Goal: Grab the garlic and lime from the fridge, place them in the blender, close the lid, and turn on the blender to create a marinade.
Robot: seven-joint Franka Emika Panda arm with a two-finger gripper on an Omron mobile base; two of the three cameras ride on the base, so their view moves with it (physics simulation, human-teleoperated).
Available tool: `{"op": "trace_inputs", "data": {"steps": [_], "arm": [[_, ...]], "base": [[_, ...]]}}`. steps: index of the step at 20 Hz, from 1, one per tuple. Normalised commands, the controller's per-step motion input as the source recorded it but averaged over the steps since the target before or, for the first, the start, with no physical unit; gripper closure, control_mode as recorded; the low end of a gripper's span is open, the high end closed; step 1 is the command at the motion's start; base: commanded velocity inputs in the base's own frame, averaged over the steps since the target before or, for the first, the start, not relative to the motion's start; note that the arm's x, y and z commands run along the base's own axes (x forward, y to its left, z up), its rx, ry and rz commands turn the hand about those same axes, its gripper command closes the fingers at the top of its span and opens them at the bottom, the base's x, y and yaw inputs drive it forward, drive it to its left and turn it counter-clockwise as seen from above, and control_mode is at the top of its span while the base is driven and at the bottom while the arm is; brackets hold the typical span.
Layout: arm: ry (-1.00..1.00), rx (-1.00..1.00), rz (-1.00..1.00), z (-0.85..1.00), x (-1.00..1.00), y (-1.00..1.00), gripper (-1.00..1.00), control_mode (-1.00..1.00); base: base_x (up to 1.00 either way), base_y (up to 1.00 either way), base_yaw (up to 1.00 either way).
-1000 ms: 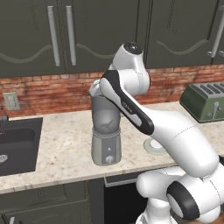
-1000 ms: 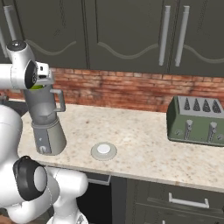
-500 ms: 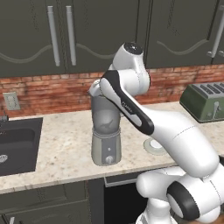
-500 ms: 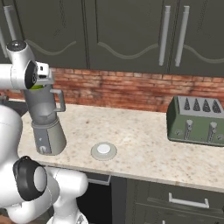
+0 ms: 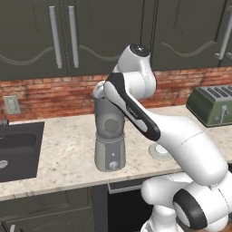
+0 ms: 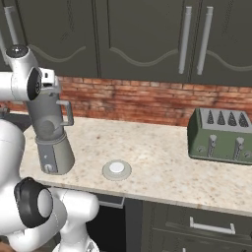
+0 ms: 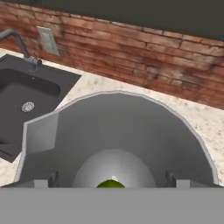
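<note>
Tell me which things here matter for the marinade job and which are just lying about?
Job: blender, lid on the counter, lime inside the jug, gripper above the jug.
Lying about: toaster, sink, cupboards, wall socket.

A speckled beige tabletop [image 6: 162, 162] runs along the far wall, backed by a red brick strip [image 6: 147, 101]. Above it hang dark panelled cupboards [image 6: 142, 34] with long grey bar handles [image 6: 195, 39]. At the left, a dark sink [image 5: 16, 152] is sunk into the tabletop, with a grey tap [image 7: 17, 41] at its far edge and a pale wall socket [image 5: 11, 105] on the brick beside it. A green slotted toaster [image 6: 221, 135] stands at the right. Below the tabletop are dark drawers [image 6: 197, 221], one with a grey handle [image 6: 210, 227]. The light is even and soft.
</note>
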Motion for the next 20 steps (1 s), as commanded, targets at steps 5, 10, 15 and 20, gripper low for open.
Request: {"op": "trace_inputs", "data": {"steps": [5, 10, 15, 20], "arm": [[-0.10, 0.00, 0.00, 0.18, -0.57, -0.02, -1.00, -1.00], [-0.13, 0.01, 0.00, 0.10, -1.00, -0.20, -1.00, -1.00], [-0.04, 0.04, 0.00, 0.00, -0.94, -0.44, -1.00, -1.00], [0.00, 0.06, -0.01, -0.01, -0.67, -0.65, -1.00, -1.00]], "base": [[0.00, 0.00, 0.00], [0.00, 0.00, 0.00], [0.00, 0.00, 0.00], [0.00, 0.00, 0.00]]}}
